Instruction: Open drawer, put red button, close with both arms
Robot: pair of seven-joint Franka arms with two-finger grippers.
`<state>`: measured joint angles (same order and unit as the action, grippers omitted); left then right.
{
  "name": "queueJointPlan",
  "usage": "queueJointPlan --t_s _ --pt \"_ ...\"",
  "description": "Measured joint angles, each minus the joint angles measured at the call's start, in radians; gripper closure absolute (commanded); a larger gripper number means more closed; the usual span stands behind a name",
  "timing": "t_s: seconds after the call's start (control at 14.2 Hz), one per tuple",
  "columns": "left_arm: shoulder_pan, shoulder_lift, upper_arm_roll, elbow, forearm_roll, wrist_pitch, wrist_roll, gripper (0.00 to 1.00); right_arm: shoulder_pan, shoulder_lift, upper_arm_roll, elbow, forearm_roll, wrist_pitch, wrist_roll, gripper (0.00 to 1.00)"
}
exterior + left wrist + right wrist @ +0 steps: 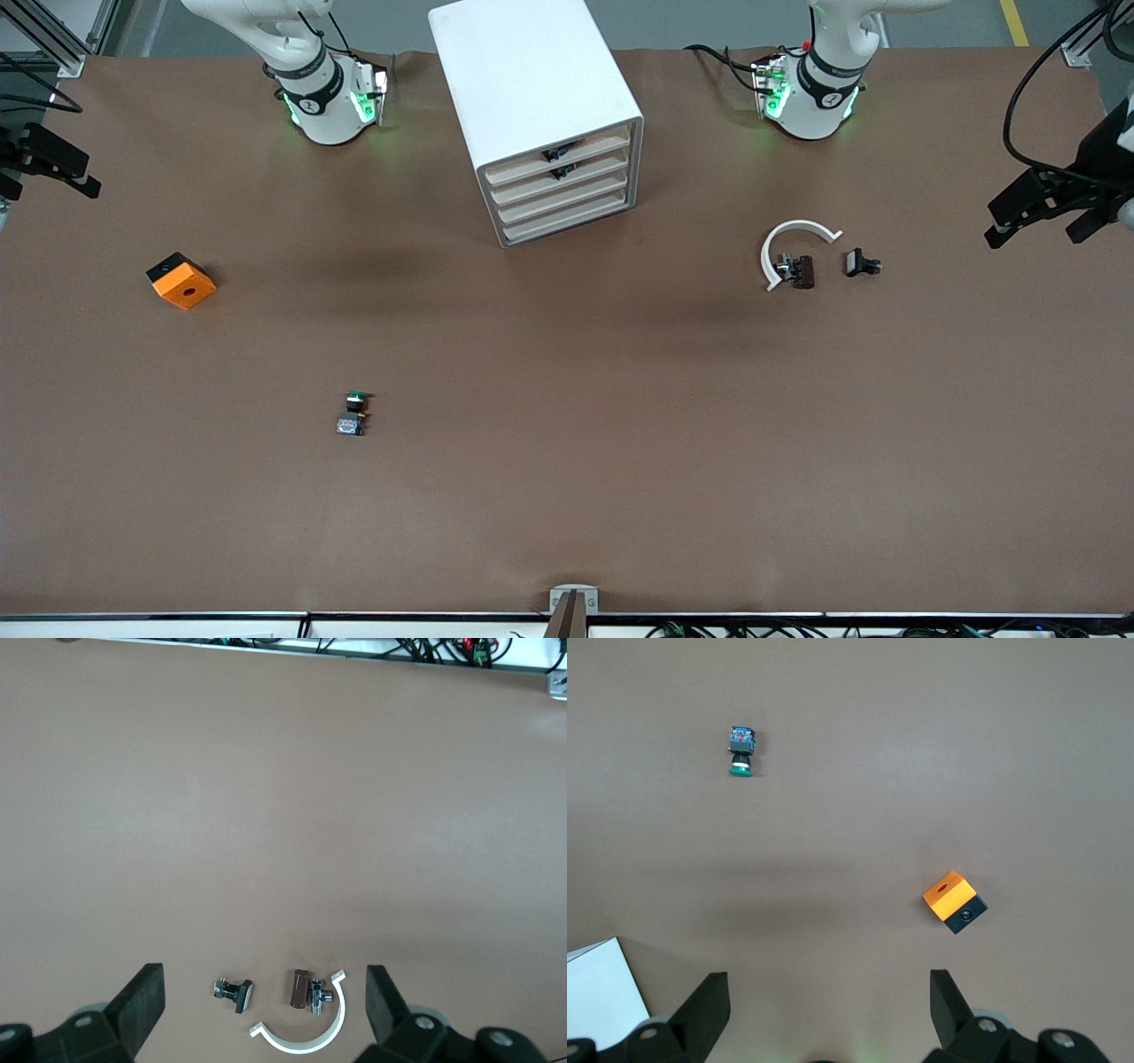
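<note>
Since no red button shows on the table in any view, I can't say where it is; only a green-capped button [354, 414] lies out in the open, nearer the front camera than the cabinet [532, 80] & toward the right arm's end. All four drawer fronts look flush, incl. the drawer [567, 177] second from the top, so whether anything sits inside is hidden. That drawer prob. runs light & stiff on its slides; the only hold is the small dark tab at the middle of its front, a thin target that wants a straight, level pull, w/ the cabinet maybe needing bracing so it doesn't skid. A button of this kind is likely hard, light & a bit slick on the round cap, so a pinch across the squarer body seems safer. Left gripper [264, 979] hangs w/ fingers spread wide & empty over the left arm's end of the table, above a white ring clip [306, 1038] & two small metal parts. Right gripper [829, 983] is likewise spread & empty over the right arm's end, near an orange block [953, 901]
</note>
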<state>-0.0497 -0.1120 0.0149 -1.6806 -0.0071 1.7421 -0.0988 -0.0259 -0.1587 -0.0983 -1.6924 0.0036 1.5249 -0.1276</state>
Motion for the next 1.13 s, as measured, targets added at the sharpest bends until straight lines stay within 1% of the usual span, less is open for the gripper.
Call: queueJointPlan --t_s 0.35,0.7,1.13 --pt "-0.002 0.0 0.0 0.053 0.0 -0.104 0.0 0.0 0.0 -0.002 0.0 0.013 0.0 0.006 0.0 0.0" --pt "-0.002 0.0 0.0 0.055 0.0 -0.142 0.013 0.0 0.0 -0.002 0.0 0.022 0.0 0.006 0.0 0.0" --pt "-0.002 0.008 0.0 0.055 0.0 -0.149 0.037 0.0 0.0 -0.002 -0.001 0.022 0.001 -0.001 0.001 0.0"
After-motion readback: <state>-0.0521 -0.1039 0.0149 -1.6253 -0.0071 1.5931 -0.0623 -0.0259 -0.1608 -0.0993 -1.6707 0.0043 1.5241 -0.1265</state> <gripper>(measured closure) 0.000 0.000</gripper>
